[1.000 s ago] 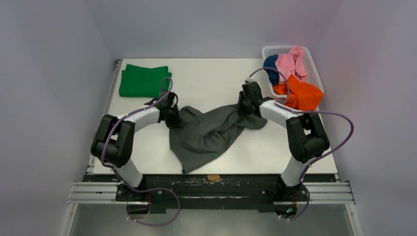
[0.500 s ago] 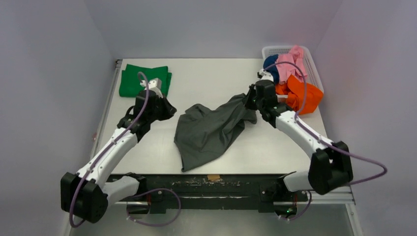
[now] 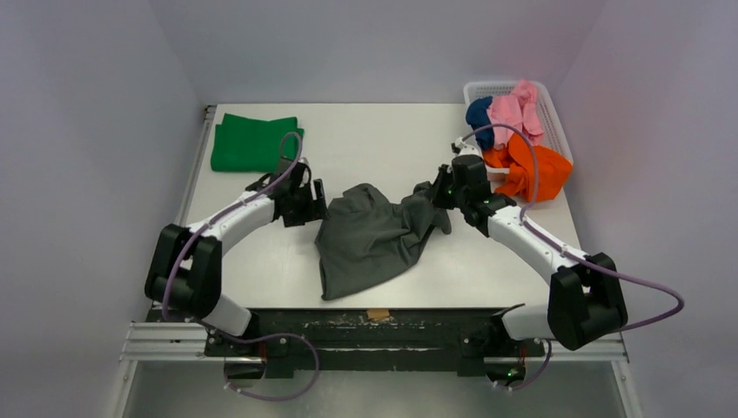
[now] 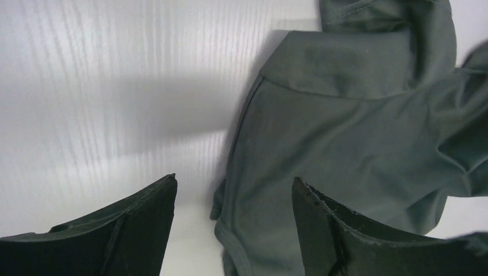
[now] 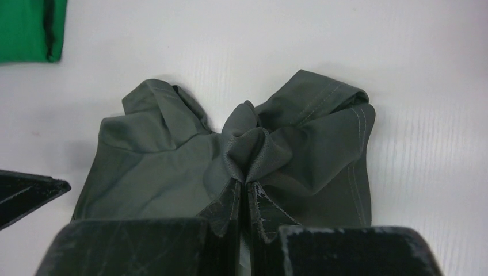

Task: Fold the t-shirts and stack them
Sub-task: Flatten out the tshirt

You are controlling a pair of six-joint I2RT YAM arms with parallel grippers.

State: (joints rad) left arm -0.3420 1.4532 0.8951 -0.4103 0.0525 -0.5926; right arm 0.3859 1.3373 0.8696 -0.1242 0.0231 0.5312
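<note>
A dark grey t-shirt [image 3: 374,239] lies crumpled mid-table. My right gripper [image 3: 434,192] is shut on a bunched fold at its right end; in the right wrist view the cloth [image 5: 172,167] puckers out from between the closed fingertips of that gripper [image 5: 243,183]. My left gripper [image 3: 316,200] stands open at the shirt's left edge. In the left wrist view its gripper [image 4: 233,181] straddles the hem of the grey shirt [image 4: 345,115], holding nothing. A folded green t-shirt [image 3: 252,142] lies at the back left, its corner [image 5: 26,29] also showing in the right wrist view.
A white lattice basket [image 3: 557,113] at the back right corner holds a pink t-shirt [image 3: 513,111], a navy t-shirt [image 3: 479,117] and an orange t-shirt [image 3: 531,170] spilling over its near side. The table's front edge lies just below the grey shirt.
My left gripper has opened at the grey shirt's left edge. The right gripper, still pinching, rose and the shirt bunched up more.
</note>
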